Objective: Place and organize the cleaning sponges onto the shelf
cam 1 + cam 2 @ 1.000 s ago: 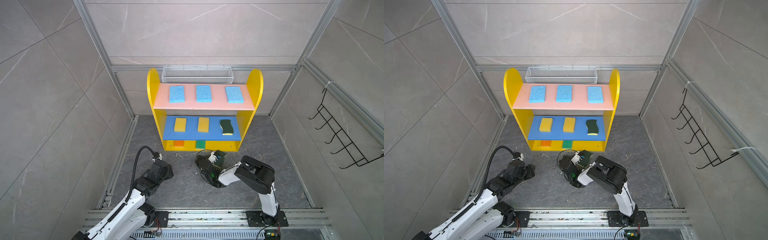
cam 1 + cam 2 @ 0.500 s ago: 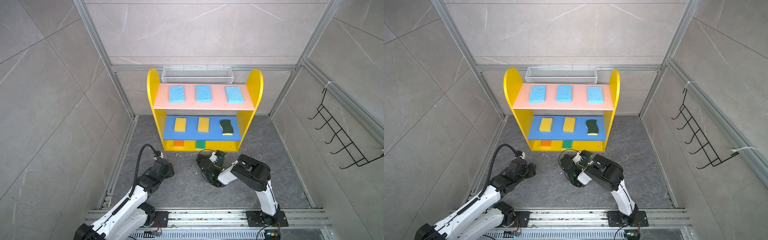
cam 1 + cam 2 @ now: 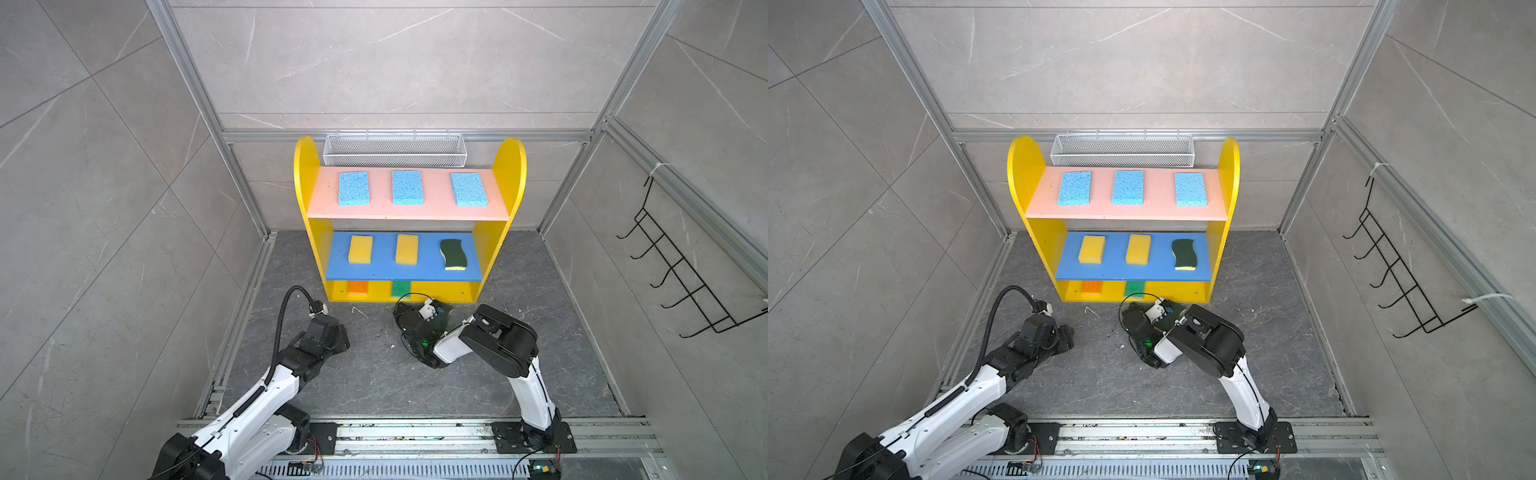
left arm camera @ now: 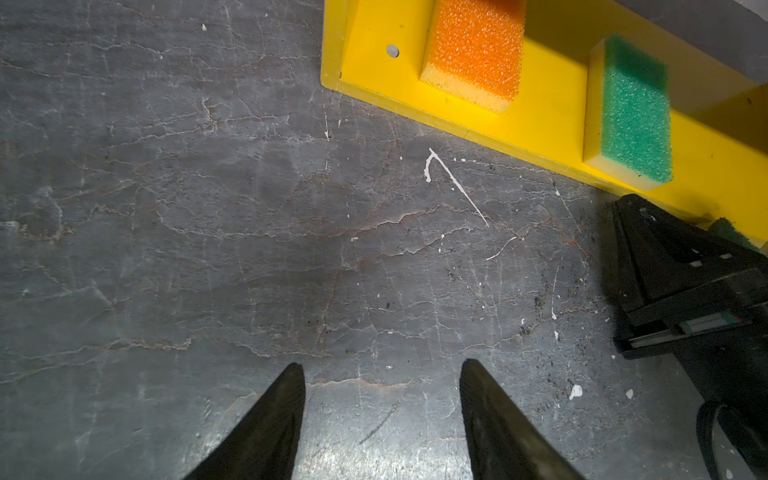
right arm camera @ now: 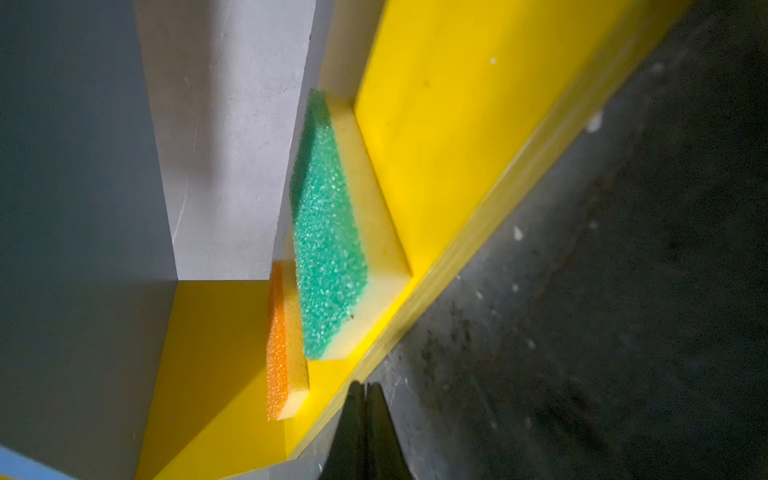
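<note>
The shelf (image 3: 509,166) holds three light blue sponges (image 3: 407,187) on its pink board. Its blue board carries two yellow sponges (image 3: 360,249) and a dark-green wavy sponge (image 3: 453,253). The orange sponge (image 4: 478,50) and bright green sponge (image 4: 636,108) lie on the yellow bottom. My left gripper (image 4: 382,365) is open over bare floor, left of the shelf front. My right gripper (image 5: 365,388) is shut and empty, its tips at the bottom board's front edge near the bright green sponge (image 5: 328,232). A dark-green sponge corner (image 4: 725,230) shows beyond it.
A white wire-mesh basket (image 3: 395,149) hangs on the back wall behind the shelf. A black wire hook rack (image 3: 681,266) is on the right wall. The dark stone floor (image 3: 374,374) is ringed by aluminium rails.
Both arms have edged slightly toward the shelf. Neither gripper has changed its opening, and the sponges on the shelf have not moved.
</note>
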